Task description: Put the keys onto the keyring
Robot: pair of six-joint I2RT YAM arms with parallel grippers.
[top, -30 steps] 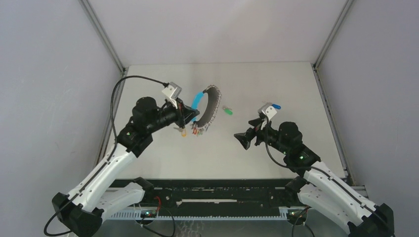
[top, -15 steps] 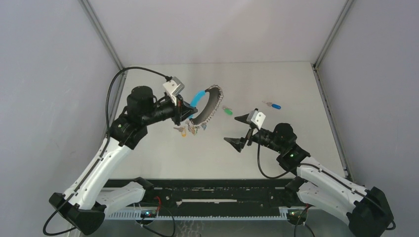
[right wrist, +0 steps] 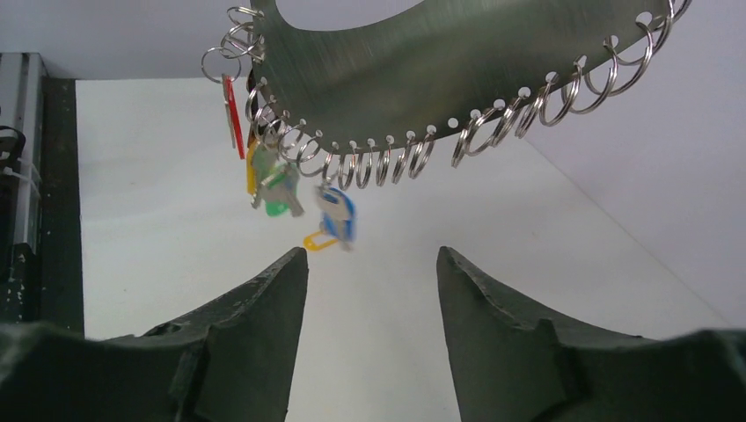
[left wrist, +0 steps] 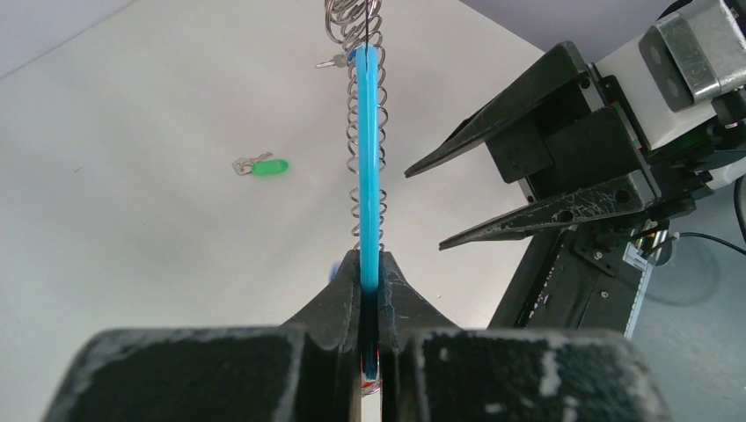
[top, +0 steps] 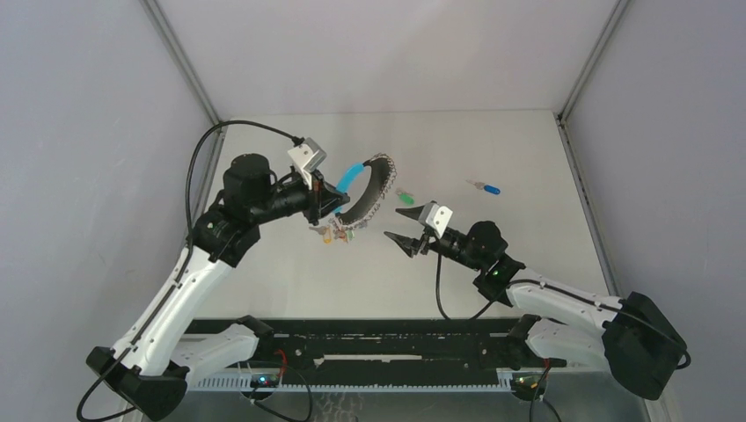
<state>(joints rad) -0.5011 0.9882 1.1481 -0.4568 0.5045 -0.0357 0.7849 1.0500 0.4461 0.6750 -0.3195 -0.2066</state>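
My left gripper is shut on the turquoise sleeve of the keyring and holds it up off the table, edge-on in the left wrist view. Red, green and blue tags dangle from its lower end. A green key lies on the table just right of the ring, and a blue key lies farther right. An orange-yellow key sits below the ring. My right gripper is open and holds nothing. It points at the ring from the right, and its fingertips sit just under the row of small rings.
The keyring's grey curved plate carries several small split rings along its edge. Grey walls and metal rails border the white table. The black base rail runs along the near edge.
My right arm has swung left and forward toward the keyring, and its jaws have narrowed after spreading wide. The left arm raised the ring a little, then held still.
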